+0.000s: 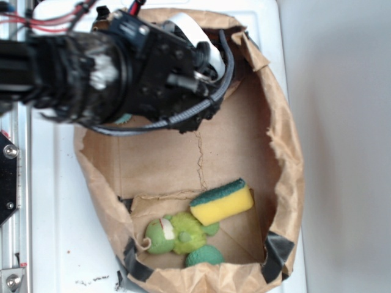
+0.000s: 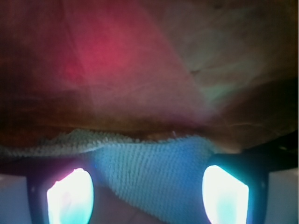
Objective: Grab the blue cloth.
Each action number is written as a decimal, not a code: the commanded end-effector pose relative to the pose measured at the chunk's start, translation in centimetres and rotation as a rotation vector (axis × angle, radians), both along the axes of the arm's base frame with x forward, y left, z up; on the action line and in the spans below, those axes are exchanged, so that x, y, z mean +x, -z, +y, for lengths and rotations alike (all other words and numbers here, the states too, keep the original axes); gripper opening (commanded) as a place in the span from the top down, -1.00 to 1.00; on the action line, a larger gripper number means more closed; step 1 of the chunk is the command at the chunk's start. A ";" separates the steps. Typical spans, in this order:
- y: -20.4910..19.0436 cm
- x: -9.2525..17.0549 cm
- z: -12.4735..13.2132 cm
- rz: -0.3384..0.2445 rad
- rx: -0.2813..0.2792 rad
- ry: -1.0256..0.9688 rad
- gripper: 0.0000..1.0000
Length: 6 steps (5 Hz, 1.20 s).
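Observation:
The blue cloth [image 2: 154,172], pale teal with a nubby weave, fills the gap between my two glowing fingers [image 2: 70,196] in the wrist view. My gripper [image 2: 147,196] is open, its jaws wide apart on either side of the cloth, and the brown bag wall [image 2: 140,70] is close ahead. In the exterior view the arm [image 1: 159,61] reaches into the bag's upper left corner and hides the fingers. Only a teal sliver of the cloth [image 1: 124,118] peeks out under it.
A crumpled brown paper bag [image 1: 287,152] lies open on a white surface [image 1: 55,201]. Inside, at its lower end, are a yellow sponge with a dark green top [image 1: 223,202] and a bright green plush toy [image 1: 177,233]. A metal rail [image 1: 9,183] runs along the left.

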<state>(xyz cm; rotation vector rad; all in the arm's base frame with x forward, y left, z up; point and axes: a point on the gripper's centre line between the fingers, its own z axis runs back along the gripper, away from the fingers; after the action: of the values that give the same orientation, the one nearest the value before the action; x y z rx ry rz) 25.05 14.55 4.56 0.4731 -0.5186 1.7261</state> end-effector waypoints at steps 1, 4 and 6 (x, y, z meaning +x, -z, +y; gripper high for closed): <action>-0.5 -0.7 -0.3 -0.048 0.053 -0.004 -0.98; -0.2 -0.6 -0.7 -0.060 0.073 -0.006 1.00; -0.3 -0.7 -0.9 -0.069 0.082 -0.006 1.00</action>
<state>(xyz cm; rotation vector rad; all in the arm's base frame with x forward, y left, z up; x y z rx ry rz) 25.40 13.50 3.49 0.4973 -0.6099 1.7223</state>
